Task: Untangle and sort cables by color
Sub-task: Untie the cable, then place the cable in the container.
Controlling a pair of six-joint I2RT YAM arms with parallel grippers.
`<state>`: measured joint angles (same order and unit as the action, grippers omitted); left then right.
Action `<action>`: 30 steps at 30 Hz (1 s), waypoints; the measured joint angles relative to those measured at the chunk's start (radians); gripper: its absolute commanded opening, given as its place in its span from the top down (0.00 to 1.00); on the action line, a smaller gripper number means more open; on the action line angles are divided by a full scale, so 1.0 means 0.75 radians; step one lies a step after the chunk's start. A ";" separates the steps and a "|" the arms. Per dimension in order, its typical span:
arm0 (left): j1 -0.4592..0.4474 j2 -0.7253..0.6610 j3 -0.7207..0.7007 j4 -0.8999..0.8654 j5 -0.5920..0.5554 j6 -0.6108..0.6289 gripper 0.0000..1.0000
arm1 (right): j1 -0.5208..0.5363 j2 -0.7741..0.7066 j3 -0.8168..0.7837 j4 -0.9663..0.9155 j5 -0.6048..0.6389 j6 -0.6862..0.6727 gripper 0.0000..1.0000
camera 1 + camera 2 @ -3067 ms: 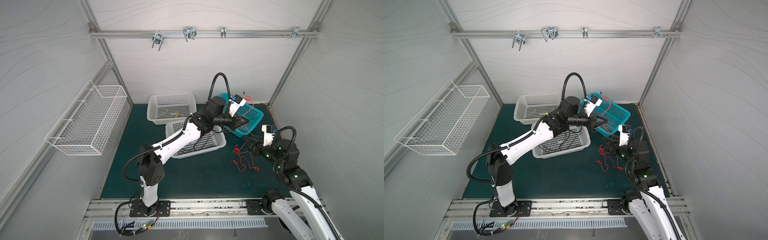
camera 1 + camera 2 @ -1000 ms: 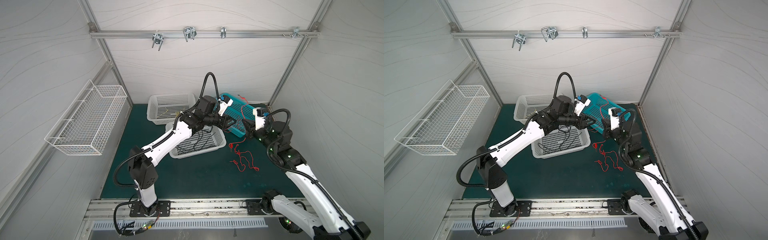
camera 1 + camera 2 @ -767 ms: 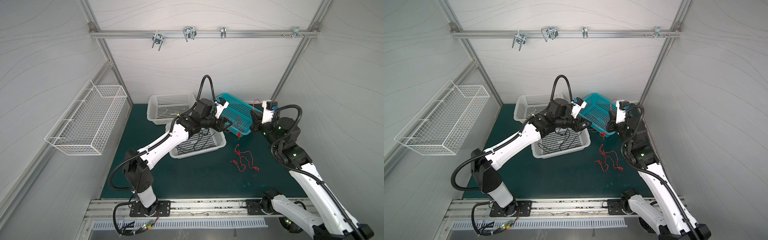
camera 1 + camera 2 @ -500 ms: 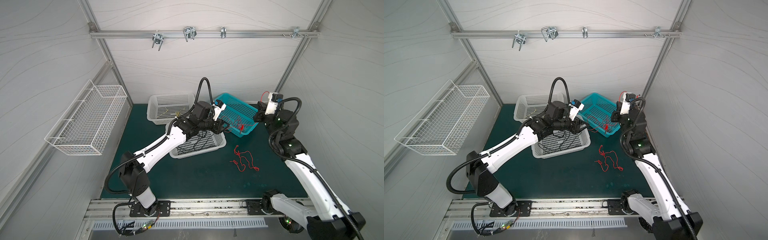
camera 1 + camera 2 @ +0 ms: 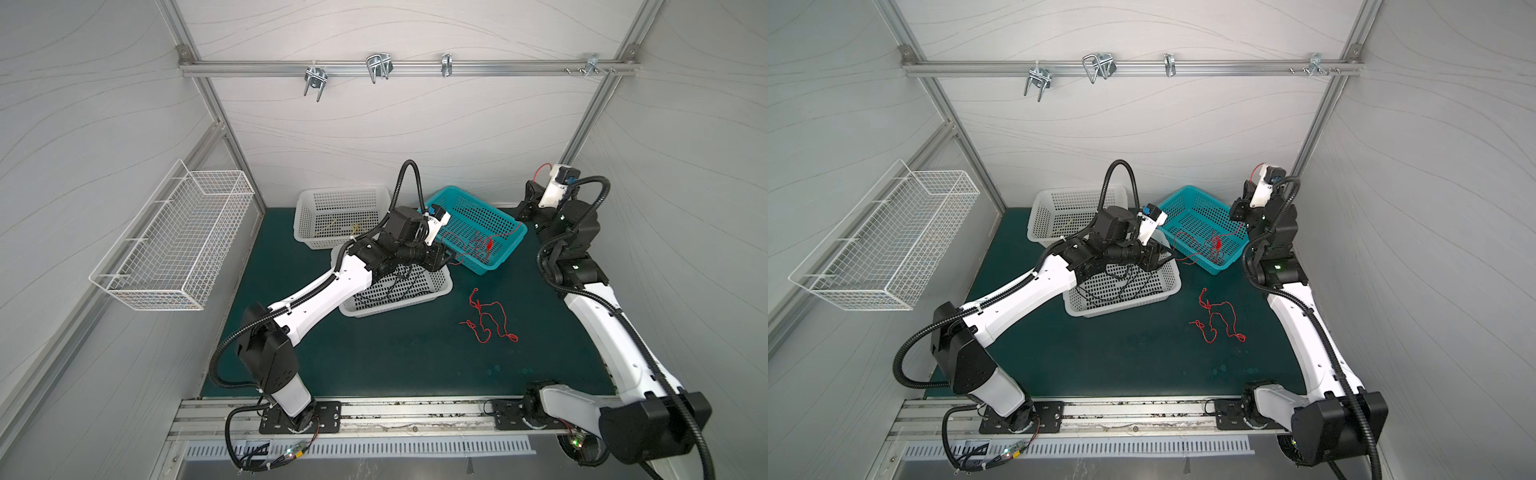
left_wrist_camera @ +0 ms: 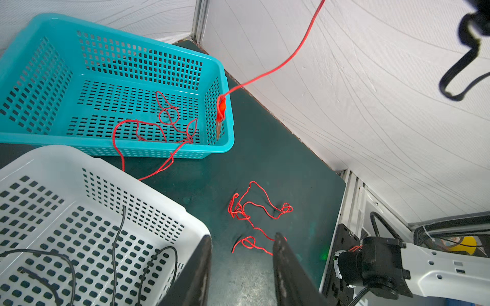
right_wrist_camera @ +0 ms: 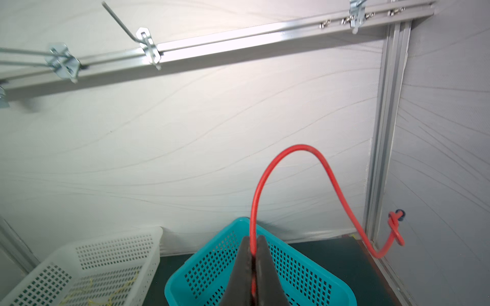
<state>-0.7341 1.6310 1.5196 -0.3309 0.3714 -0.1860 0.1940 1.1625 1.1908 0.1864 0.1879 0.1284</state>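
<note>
The right fingers (image 7: 262, 265) are pressed together on a red cable (image 7: 254, 206). They are lifted high over the far right corner of the desk (image 5: 395, 361), close to the corner post (image 7: 381, 132) and the right wall, with little room behind them. From the grip, one part of that cable arcs up and over, and its end curls beside the post; whether it touches cannot be told. The other part runs down taut to a red clip (image 6: 221, 107) hanging inside the teal basket (image 6: 206, 151), against its end wall just under the rim.

The left fingers (image 6: 282, 265) stand partly open with nothing between them. They are poised over the far right corner of the nearer white basket (image 6: 159, 202), just beside the teal basket. Beyond their tips a loose red tangle (image 6: 240, 213) lies on the open green desk, apart from both baskets and well apart from the right fingers. Open desk runs from there to the front rail.

There are three plastic baskets, two white and one teal, and one wire basket (image 5: 174, 237) on the left wall. The teal one holds a second red tangle (image 6: 169, 108), with two strands draped over its near rim toward the white basket; the number of cables in it cannot be told. The nearer white basket holds several black cables (image 6: 118, 238), and the farther white basket (image 5: 340, 192) holds a few yellow cables (image 5: 353, 226).
</note>
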 measured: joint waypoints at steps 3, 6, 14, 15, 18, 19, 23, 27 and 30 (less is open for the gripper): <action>0.000 0.000 0.000 -0.001 0.001 0.001 0.61 | 0.000 -0.003 0.032 0.026 -0.024 0.018 1.00; 0.000 0.000 0.000 -0.001 0.001 0.000 0.61 | 0.000 -0.001 0.019 0.037 -0.034 0.026 1.00; 0.000 0.000 -0.005 -0.002 0.002 0.000 0.61 | 0.001 0.068 -0.272 0.091 -0.083 0.054 1.00; 0.000 0.000 -0.005 -0.002 0.002 0.000 0.61 | 0.007 0.093 -0.306 0.089 -0.085 0.054 1.00; 0.000 -0.005 -0.012 -0.001 0.003 -0.001 0.61 | 0.029 0.161 -0.378 0.087 -0.085 0.055 1.00; 0.000 -0.008 -0.017 -0.002 0.003 -0.001 0.61 | 0.039 0.183 -0.390 0.088 -0.090 0.056 1.00; 0.000 -0.010 -0.023 -0.003 0.003 -0.001 0.61 | 0.056 0.265 -0.389 0.096 -0.130 0.075 1.00; 0.000 -0.010 -0.031 -0.002 0.002 -0.001 0.61 | 0.060 0.404 -0.326 0.099 -0.198 0.091 1.00; 0.000 -0.010 -0.035 -0.004 0.002 -0.001 0.61 | 0.060 0.520 -0.262 0.095 -0.229 0.105 1.00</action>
<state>-0.7341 1.6234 1.4933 -0.3340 0.3725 -0.1867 0.2390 1.5524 0.9939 0.2577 0.0162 0.2070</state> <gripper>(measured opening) 0.389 0.055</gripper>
